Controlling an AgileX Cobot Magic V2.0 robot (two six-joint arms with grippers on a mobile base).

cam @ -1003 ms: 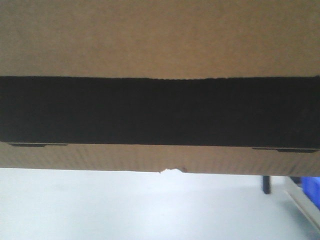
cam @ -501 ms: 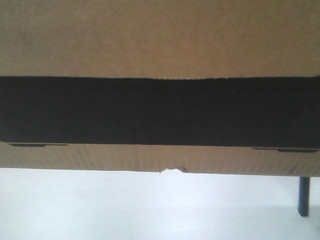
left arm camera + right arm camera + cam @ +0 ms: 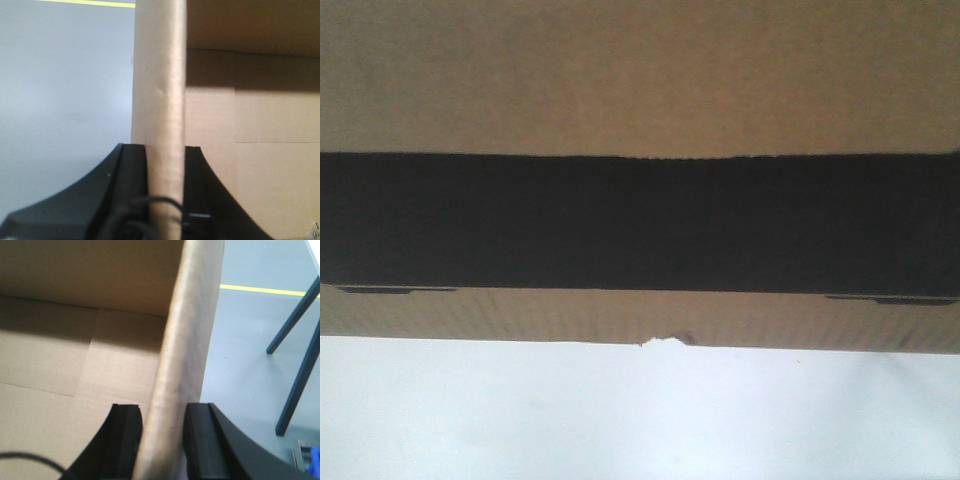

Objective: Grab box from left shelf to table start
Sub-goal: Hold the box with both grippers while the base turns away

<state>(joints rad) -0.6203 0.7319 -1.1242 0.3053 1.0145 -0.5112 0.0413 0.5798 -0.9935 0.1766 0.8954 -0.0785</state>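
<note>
Left gripper clamps one upright wall of the box; right gripper is clenched on another wall. In the front view the box fills the upper frame, with a pale surface below.

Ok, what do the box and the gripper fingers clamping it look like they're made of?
The box: brown corrugated cardboard, matte; fine ribbing shows, with a torn nick on its lower edge and a black printed panel. The fingers of the left gripper and right gripper: black, smooth, likely plastic or coated metal; hard to tell.
</note>
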